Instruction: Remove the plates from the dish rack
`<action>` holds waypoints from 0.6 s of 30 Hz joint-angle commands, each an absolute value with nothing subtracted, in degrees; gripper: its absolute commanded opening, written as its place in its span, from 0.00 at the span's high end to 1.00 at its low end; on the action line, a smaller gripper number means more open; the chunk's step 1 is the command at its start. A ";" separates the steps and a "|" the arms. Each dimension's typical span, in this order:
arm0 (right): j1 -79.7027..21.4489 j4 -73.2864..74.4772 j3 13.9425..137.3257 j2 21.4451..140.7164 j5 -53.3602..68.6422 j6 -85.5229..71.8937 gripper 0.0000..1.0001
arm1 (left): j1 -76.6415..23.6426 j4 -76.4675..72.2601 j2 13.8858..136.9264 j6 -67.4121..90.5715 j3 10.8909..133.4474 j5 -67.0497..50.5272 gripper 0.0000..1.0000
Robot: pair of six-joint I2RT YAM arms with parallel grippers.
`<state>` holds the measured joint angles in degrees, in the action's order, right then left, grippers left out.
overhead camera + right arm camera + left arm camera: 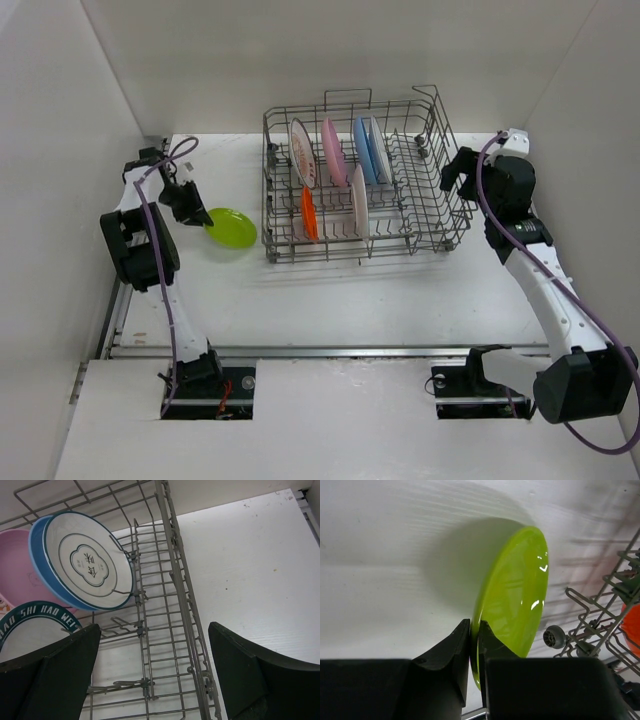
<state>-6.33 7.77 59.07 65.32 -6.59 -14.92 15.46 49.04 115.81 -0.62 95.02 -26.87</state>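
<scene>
The grey wire dish rack [420,215] stands at the table's middle back. Upright in it are a white plate with orange pattern [301,152], a pink plate [333,152], a blue plate [362,150], a white one beside it [379,148], an orange plate [309,213] and a white plate [359,212]. My left gripper [205,222] is shut on the rim of a lime green plate [231,227] left of the rack, low by the table; the left wrist view shows the grip [475,635] on the plate [517,590]. My right gripper [452,175] is open and empty over the rack's right wall [175,580].
White walls close in the table on the left, back and right. The right wrist view shows a blue-rimmed white plate [82,562], the pink plate [20,560] and a teal-lettered plate [30,625]. A rack wheel [553,637] lies near the green plate.
</scene>
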 commanded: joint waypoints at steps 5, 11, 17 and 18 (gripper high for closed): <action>-6.15 7.21 58.62 63.37 -5.98 -16.08 0.06 | 18.81 48.16 119.35 -1.93 96.50 -26.64 0.83; -6.68 7.73 59.15 62.84 -5.98 -16.61 0.06 | 18.81 50.10 119.62 -1.41 96.50 -22.24 0.40; -6.68 10.01 59.67 62.32 -4.13 -16.61 0.00 | 18.20 51.15 109.46 0.26 99.40 -15.57 0.00; -6.68 10.02 59.68 62.31 -4.13 -16.61 0.00 | 17.41 51.15 109.42 0.26 100.01 -14.43 0.00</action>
<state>-6.44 9.39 59.07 64.10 -5.45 -16.29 18.44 49.74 118.74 -0.08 95.55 -18.83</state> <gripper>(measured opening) 0.997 0.985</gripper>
